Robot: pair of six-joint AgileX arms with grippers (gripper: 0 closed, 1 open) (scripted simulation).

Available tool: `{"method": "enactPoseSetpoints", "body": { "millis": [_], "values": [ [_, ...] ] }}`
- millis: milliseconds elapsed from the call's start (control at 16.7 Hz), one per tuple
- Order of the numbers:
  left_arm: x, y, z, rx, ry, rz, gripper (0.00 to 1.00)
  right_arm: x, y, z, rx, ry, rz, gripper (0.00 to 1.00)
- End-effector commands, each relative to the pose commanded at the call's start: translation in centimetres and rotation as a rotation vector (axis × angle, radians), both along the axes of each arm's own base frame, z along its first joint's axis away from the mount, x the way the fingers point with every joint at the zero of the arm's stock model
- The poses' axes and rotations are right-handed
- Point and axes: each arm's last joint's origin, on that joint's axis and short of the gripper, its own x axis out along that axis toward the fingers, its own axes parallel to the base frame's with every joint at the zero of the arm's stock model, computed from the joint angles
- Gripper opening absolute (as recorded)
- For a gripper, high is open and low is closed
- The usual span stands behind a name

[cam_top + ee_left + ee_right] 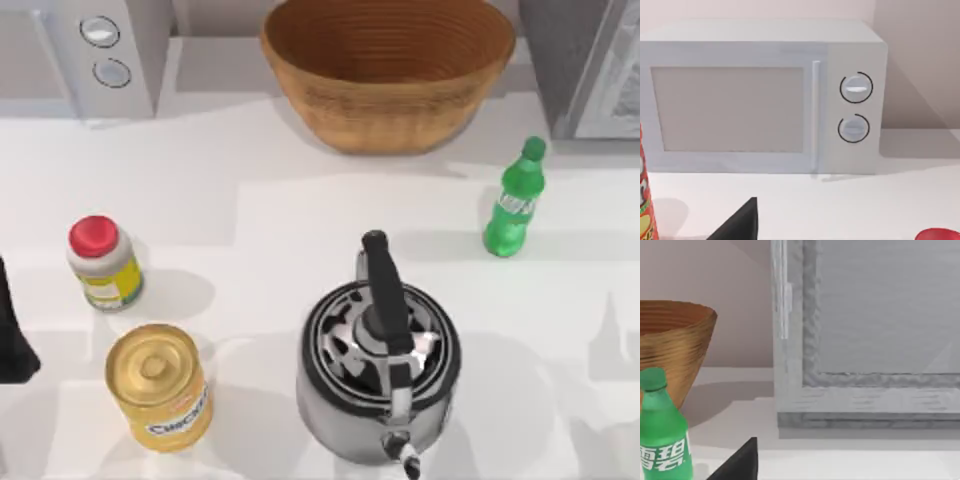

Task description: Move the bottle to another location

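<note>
The bottle (515,200) is a slim green soda bottle with a green cap and a white-green label. It stands upright on the white table at the right, in front of the basket's right side. The right wrist view has the bottle (662,442) close by, with a dark part of my right gripper (740,465) beside it and apart from it. My left gripper (12,335) is a dark shape parked at the table's left edge, far from the bottle; a dark part of my left gripper (740,224) faces the microwave.
A steel kettle (378,355) with a black handle stands front centre. A red-lidded jar (103,262) and a gold can (160,385) stand at the left. A wicker basket (388,75), a microwave (105,50) and a grey appliance (590,65) line the back.
</note>
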Motion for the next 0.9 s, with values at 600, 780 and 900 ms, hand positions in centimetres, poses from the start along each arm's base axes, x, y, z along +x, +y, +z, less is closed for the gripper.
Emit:
{"method": "enactPoseSetpoints", "body": {
  "millis": [600, 780, 900],
  "values": [
    [0.0, 0.0, 0.0, 0.0, 0.0, 0.0, 1.0, 2.5, 0.1, 2.9, -0.054, -0.022, 0.146, 1.0],
    [0.0, 0.0, 0.0, 0.0, 0.0, 0.0, 1.0, 5.4, 0.0, 3.2, -0.084, 0.021, 0.254, 1.0],
    [0.0, 0.0, 0.0, 0.0, 0.0, 0.0, 1.0, 7.7, -0.1, 2.4, -0.095, 0.07, 0.338, 1.0]
  ]
}}
